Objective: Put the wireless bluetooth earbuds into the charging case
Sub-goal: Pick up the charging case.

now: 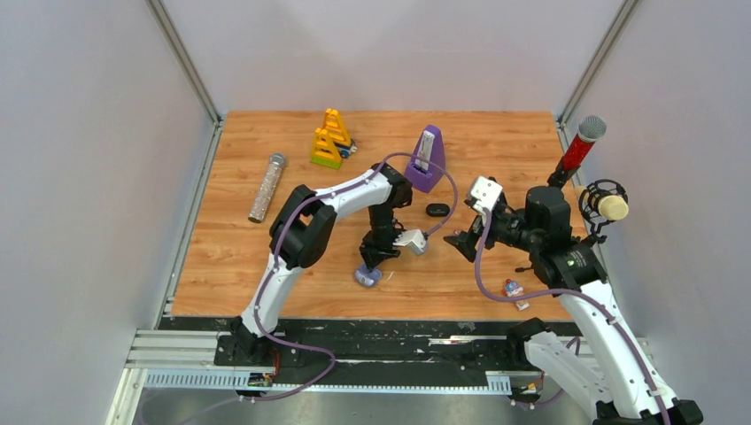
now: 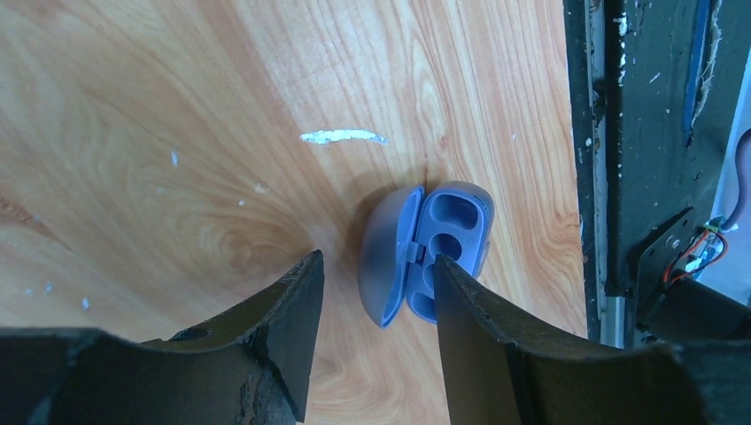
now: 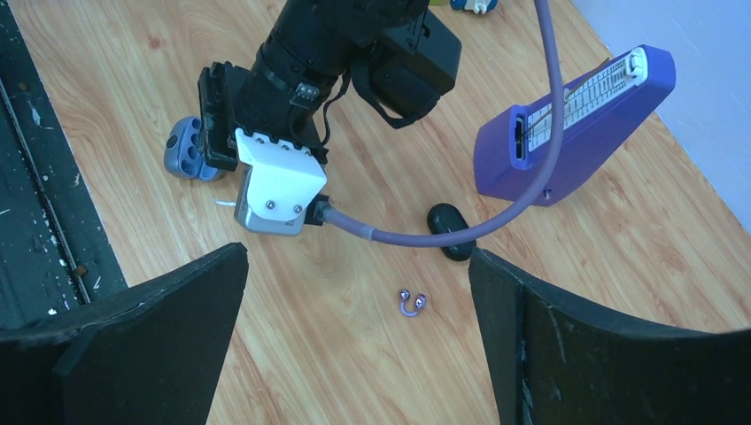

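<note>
A glossy black oval lies on the wood next to the purple cable (image 3: 450, 226). A purple clip-on earbud shows on the wood. The charging case, pale blue-grey and hinged, lies open near the table's front edge, its two wells empty (image 1: 367, 277) (image 3: 188, 150). My left gripper (image 2: 376, 258) points down over it, fingers partly closed and straddling it; bare wood shows between the left finger and the lid (image 1: 370, 264). My right gripper (image 3: 359, 255) hangs wide open and empty, right of the black oval (image 1: 465, 241).
A purple metronome (image 1: 428, 159) stands behind the black oval. Yellow-green toy blocks (image 1: 329, 140) and a glittery cylinder (image 1: 267, 186) lie at the back left. The earbud, a tiny purple U with two beads (image 3: 412, 304), lies below my right gripper. Bare wood lies between the black front rail (image 2: 638, 133) and the blue case.
</note>
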Tool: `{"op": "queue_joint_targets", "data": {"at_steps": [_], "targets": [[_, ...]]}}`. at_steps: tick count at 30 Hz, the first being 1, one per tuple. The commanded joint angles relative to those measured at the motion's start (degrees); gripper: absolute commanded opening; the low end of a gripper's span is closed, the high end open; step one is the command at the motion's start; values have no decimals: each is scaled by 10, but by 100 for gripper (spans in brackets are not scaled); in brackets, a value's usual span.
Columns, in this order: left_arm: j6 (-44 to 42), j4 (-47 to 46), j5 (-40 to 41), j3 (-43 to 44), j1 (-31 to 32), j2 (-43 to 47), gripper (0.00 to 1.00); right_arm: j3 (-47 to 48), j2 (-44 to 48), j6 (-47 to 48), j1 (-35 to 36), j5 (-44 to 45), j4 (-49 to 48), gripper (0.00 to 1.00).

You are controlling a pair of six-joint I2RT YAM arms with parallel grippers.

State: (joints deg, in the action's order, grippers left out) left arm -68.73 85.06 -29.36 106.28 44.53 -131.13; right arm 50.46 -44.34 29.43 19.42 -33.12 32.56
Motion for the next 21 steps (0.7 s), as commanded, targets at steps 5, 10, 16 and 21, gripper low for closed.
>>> {"op": "queue_joint_targets", "data": {"at_steps": [5, 10, 16, 21], "targets": [[10, 11, 7, 15, 11, -10, 53, -5, 11, -5, -1, -20, -20, 98], [11, 10, 7, 14, 13, -15, 49, -5, 14, -5, 1, -22, -21, 98], [13, 9, 6, 15, 16, -19, 36, -5, 14, -5, 0, -22, -21, 97], [17, 7, 10, 16, 16, -20, 27, -5, 13, -4, 1, -24, -20, 97]]}}
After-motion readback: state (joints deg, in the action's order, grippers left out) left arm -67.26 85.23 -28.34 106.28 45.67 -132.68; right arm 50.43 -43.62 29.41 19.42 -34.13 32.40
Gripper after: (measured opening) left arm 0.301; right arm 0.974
